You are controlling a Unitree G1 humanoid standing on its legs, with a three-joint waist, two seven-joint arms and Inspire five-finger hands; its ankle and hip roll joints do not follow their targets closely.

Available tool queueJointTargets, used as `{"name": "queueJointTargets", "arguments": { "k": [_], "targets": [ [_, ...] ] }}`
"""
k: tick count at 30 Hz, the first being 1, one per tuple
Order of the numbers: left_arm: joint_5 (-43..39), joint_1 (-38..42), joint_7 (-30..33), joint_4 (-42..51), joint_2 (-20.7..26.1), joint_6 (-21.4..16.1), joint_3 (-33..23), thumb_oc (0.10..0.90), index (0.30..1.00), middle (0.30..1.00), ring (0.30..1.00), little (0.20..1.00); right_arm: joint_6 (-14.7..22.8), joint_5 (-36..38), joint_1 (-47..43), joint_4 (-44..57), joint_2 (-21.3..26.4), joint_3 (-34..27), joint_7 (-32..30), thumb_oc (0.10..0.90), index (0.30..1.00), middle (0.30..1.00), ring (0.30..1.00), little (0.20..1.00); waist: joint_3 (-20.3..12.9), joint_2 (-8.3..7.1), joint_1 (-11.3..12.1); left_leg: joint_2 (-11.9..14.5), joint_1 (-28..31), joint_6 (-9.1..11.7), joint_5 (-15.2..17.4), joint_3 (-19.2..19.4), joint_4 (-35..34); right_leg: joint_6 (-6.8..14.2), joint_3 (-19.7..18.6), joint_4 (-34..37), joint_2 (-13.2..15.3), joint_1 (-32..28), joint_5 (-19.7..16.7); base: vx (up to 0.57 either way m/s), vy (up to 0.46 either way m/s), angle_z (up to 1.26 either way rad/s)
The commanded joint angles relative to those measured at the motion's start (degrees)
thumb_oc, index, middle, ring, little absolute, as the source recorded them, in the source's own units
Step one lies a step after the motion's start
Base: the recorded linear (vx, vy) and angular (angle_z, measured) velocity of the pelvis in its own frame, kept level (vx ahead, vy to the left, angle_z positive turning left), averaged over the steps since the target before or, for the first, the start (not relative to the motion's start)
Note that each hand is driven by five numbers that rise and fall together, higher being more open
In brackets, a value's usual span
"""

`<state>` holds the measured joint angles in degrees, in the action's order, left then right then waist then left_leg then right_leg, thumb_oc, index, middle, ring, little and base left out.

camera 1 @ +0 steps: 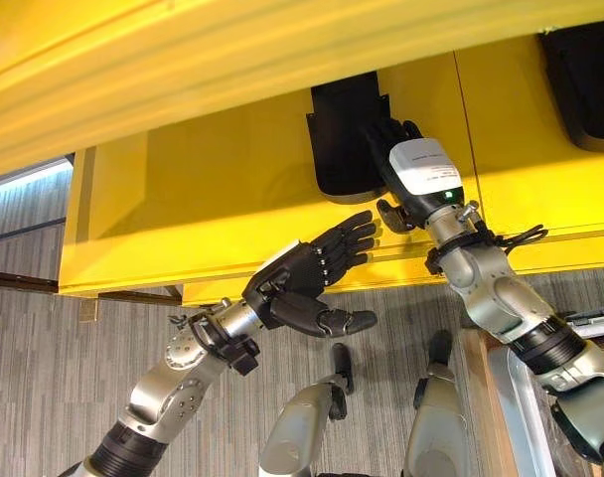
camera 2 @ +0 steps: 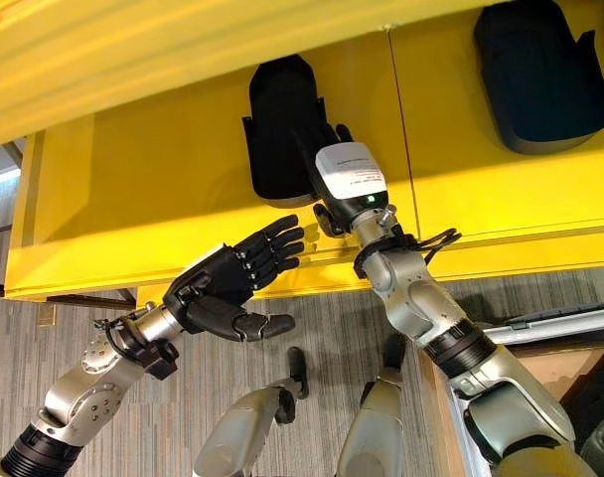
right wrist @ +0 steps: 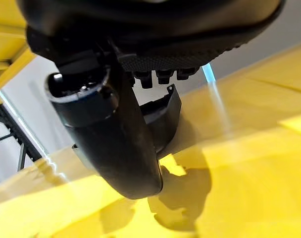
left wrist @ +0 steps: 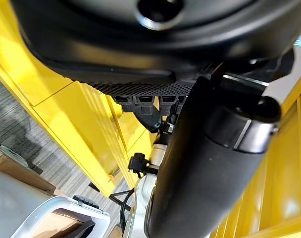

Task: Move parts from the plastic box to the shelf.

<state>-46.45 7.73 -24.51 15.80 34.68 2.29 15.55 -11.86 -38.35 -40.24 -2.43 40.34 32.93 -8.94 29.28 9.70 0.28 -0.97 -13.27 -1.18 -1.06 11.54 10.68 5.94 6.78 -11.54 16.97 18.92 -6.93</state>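
a black part [camera 2: 282, 129] lies on the yellow shelf [camera 2: 143, 189], well back from its front edge, with the right hand [camera 2: 327, 149] on it; its fingers are hidden against the part, so i cannot tell whether they clasp it. a second part [camera 2: 535, 75] already sits toward the shelf's right end. the left hand [camera 2: 237, 273] hovers spread and empty at the front edge. a box corner [camera 2: 540, 333] shows at lower right; its contents are hidden, so what remains is unclear.

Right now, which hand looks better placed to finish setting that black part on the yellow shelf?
The right hand: it already rests on the black part on the shelf. The left hand hovers open at the shelf edge.
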Motion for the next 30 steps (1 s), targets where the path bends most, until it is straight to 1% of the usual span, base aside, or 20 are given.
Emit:
{"name": "queueJointTargets", "arguments": {
  "k": [1,3,5,6,7,8,11,14,18,19,23,24,25,26,27,28,29,30],
  "targets": [
    [-1.98,-0.84,-2.03,9.11,-0.32,-4.91,-4.46,0.9,1.0,1.0,1.0,1.0,1.38,-6.76,-5.11,7.8,1.87,-2.43,-7.8,0.9,1.0,1.0,1.0,1.0,0.09,1.05,0.0,-0.73,0.25,-1.36,7.21,-1.74,4.01,-1.09,-0.37,-7.69,-1.46,-3.31,10.8,0.0,0.0,0.0],
    [-1.92,-0.89,-1.78,9.05,-0.31,-5.16,-4.38,0.9,1.0,1.0,1.0,1.0,1.68,-7.55,-4.87,7.67,2.03,-2.85,-9.3,0.9,1.0,1.0,1.0,1.0,0.09,1.09,-0.11,-0.68,0.21,-1.36,7.18,-1.66,3.99,-1.08,-0.4,-7.63,-1.47,-3.28,10.78,0.0,0.005,-0.02],
    [-2.14,-0.99,-1.63,9.03,-0.35,-5.46,-4.38,0.9,1.0,1.0,1.0,1.0,-0.09,-8.15,-3.89,8.26,2.77,-4.2,-11.63,0.9,1.0,1.0,1.0,1.0,0.02,1.22,-0.42,-0.65,0.34,-1.3,7.11,-1.52,3.75,-1.09,-0.52,-7.45,-1.54,-3.33,10.74,0.0,0.0,0.0],
    [-2.15,-1.0,-1.59,9.05,-0.35,-5.48,-4.35,0.9,1.0,1.0,1.0,1.0,-0.08,-8.19,-3.81,8.24,2.83,-4.34,-11.81,0.9,1.0,1.0,1.0,1.0,0.01,1.24,-0.43,-0.65,0.37,-1.31,7.11,-1.5,3.72,-1.09,-0.54,-7.43,-1.55,-3.36,10.74,0.01,0.035,-0.04],
    [-2.65,-1.22,-1.27,9.4,-0.25,-5.57,-4.47,0.9,1.0,1.0,1.0,1.0,0.03,-8.43,-3.16,8.06,3.46,-5.5,-14.83,0.9,1.0,1.0,1.0,1.0,-0.01,1.41,-0.74,-0.65,0.57,-1.31,7.08,-1.39,3.53,-1.1,-0.7,-7.28,-1.59,-3.41,10.71,0.02,0.036,-0.04],
    [-2.68,-1.34,-1.18,9.48,-0.23,-5.61,-4.51,0.9,1.0,1.0,1.0,1.0,0.24,-8.53,-2.82,8.08,3.6,-6.0,-15.94,0.9,1.0,1.0,1.0,1.0,-0.05,1.48,-0.83,-0.65,0.67,-1.3,7.07,-1.35,3.47,-1.09,-0.76,-7.22,-1.61,-3.48,10.71,0.02,0.048,-0.04],
    [-3.08,-1.55,-0.63,9.74,-0.47,-5.8,-4.51,0.9,1.0,1.0,1.0,1.0,2.75,-8.69,-1.75,9.13,4.06,-8.34,-19.9,0.9,1.0,1.0,1.0,1.0,-0.17,1.87,-1.35,-0.77,0.96,-1.22,7.08,-1.24,3.23,-1.15,-1.05,-7.04,-1.65,-3.59,10.8,0.03,0.043,-0.04],
    [-3.8,-2.0,-0.47,10.26,-0.53,-5.63,-5.04,0.9,1.0,1.0,1.0,1.0,5.11,-8.01,-0.62,11.32,4.33,-10.31,-22.0,0.9,1.0,1.0,1.0,1.0,-0.29,2.26,-1.67,-0.87,1.32,-1.17,7.1,-1.11,2.84,-1.13,-1.25,-6.77,-1.63,-3.75,10.9,0.02,0.043,-0.04],
    [-4.5,-2.8,0.51,10.88,-0.96,-6.19,-5.25,0.9,1.0,1.0,1.0,1.0,9.15,-7.16,1.21,15.72,3.61,-12.99,-26.56,0.9,1.0,1.0,1.0,1.0,-0.47,3.19,-2.26,-0.97,1.72,-1.0,7.13,-0.82,2.68,-1.21,-1.65,-6.95,-1.53,-3.69,11.17,0.03,0.051,-0.08],
    [-4.67,-2.9,0.54,10.93,-1.01,-6.32,-5.23,0.9,1.0,1.0,1.0,1.0,9.34,-6.78,1.66,16.27,3.44,-13.39,-26.96,0.9,1.0,1.0,1.0,1.0,-0.52,3.3,-2.28,-1.0,1.8,-0.97,7.12,-0.82,2.62,-1.21,-1.71,-6.97,-1.54,-3.71,11.21,0.03,0.055,-0.1],
    [-4.94,-4.12,0.98,11.35,-1.62,-7.66,-5.52,0.9,1.0,1.0,1.0,1.0,10.0,-4.09,4.93,20.1,2.14,-15.59,-29.88,0.9,1.0,1.0,1.0,1.0,-0.59,4.12,-2.89,-1.19,2.61,-0.78,6.94,-0.69,1.77,-1.16,-2.15,-6.68,-1.58,-3.95,11.3,0.02,0.059,-0.08],
    [-5.04,-4.25,1.07,11.42,-1.61,-7.75,-5.56,0.9,1.0,1.0,1.0,1.0,9.77,-3.79,5.31,20.45,2.12,-15.79,-30.01,0.9,1.0,1.0,1.0,1.0,-0.59,4.15,-2.93,-1.19,2.69,-0.77,6.93,-0.68,1.71,-1.15,-2.17,-6.68,-1.58,-3.97,11.31,0.03,0.09,-0.05],
    [-5.29,-5.11,1.49,11.53,-2.01,-8.39,-6.02,0.9,1.0,1.0,1.0,1.0,9.08,-1.29,7.58,21.92,1.54,-16.71,-31.77,0.9,1.0,1.0,1.0,1.0,-0.61,4.42,-3.39,-1.13,3.17,-0.8,6.82,-0.43,1.15,-1.11,-2.33,-6.42,-1.7,-4.15,11.38,0.03,0.07,-0.03],
    [-5.41,-5.48,1.78,11.61,-1.98,-8.71,-6.13,0.9,1.0,1.0,1.0,1.0,9.01,-0.27,8.72,22.48,1.59,-17.36,-32.09,0.9,1.0,1.0,1.0,1.0,-0.65,4.44,-3.56,-1.1,3.38,-0.75,6.77,-0.39,0.94,-1.08,-2.39,-6.34,-1.76,-4.26,11.41,0.03,0.103,-0.05],
    [-5.6,-6.38,2.64,11.56,-2.1,-9.83,-6.61,0.9,1.0,1.0,1.0,1.0,9.14,1.73,11.47,23.14,1.5,-18.73,-32.05,0.9,1.0,1.0,1.0,1.0,-0.67,4.37,-4.18,-0.96,3.63,-0.68,6.74,-0.27,0.66,-1.02,-2.49,-6.23,-1.92,-4.29,11.5,0.01,0.056,-0.06],
    [-5.65,-6.52,2.66,11.56,-2.07,-9.99,-6.53,0.9,1.0,1.0,1.0,1.0,9.11,2.19,11.98,23.37,1.47,-18.99,-31.95,0.9,1.0,1.0,1.0,1.0,-0.77,4.36,-4.14,-0.95,3.73,-0.68,6.72,-0.25,0.57,-1.01,-2.49,-6.17,-1.94,-4.36,11.5,0.02,0.073,-0.11],
    [-6.18,-7.5,2.72,11.38,-2.27,-10.93,-7.42,0.9,1.0,1.0,1.0,1.0,10.33,4.66,15.41,23.92,1.75,-20.62,-31.52,0.9,1.0,1.0,1.0,1.0,-0.99,4.08,-4.74,-0.62,4.11,-0.54,6.64,0.05,0.19,-0.89,-2.57,-5.93,-2.16,-4.54,11.54,0.02,0.07,-0.12],
    [-6.38,-8.78,2.76,11.24,-2.33,-11.73,-8.27,0.9,1.0,1.0,1.0,1.0,10.93,6.6,19.56,24.72,1.92,-22.43,-29.67,0.9,1.0,1.0,1.0,1.0,-1.36,3.75,-5.26,-0.38,4.63,-0.45,6.65,0.3,-0.3,-0.74,-2.64,-5.47,-2.43,-4.91,11.54,0.02,0.079,-0.12]
  ]
}}
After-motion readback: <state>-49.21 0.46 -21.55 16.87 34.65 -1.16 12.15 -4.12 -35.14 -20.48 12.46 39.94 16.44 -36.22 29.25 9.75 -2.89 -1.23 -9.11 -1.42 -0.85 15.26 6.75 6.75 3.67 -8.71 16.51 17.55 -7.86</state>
